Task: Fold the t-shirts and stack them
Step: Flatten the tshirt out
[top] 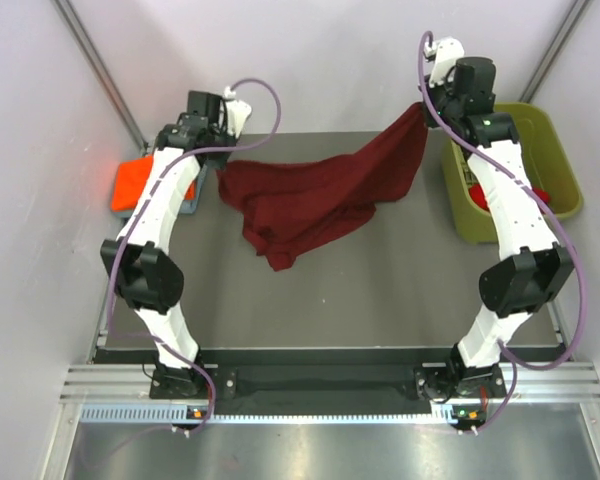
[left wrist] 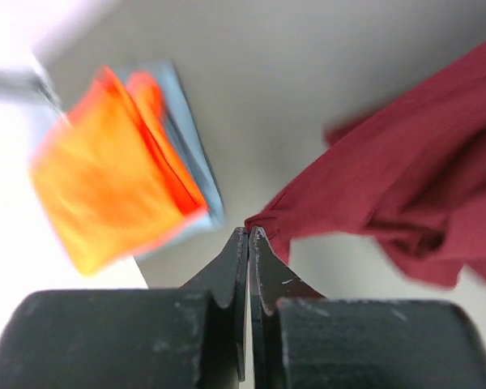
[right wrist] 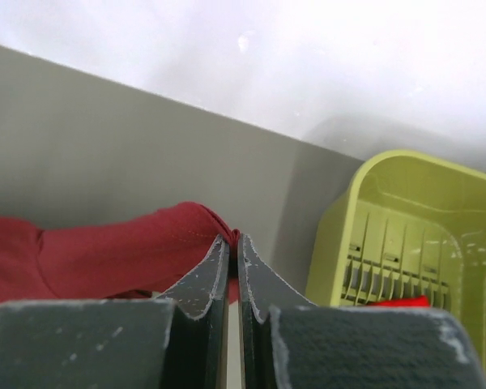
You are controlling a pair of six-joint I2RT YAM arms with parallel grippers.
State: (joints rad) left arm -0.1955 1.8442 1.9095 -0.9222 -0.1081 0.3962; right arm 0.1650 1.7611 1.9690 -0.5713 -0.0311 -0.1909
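Now the left gripper [left wrist: 249,232] and right gripper [right wrist: 233,240] each have jaws clamped on the maroon t-shirt [top: 310,200], which is spread left of the olive bin [top: 566,170].

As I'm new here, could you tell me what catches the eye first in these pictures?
The dark maroon t-shirt stretches across the table, one corner pinched by the left gripper, another held higher by the right gripper. Then the orange t-shirt at far left and the olive bin at far right.
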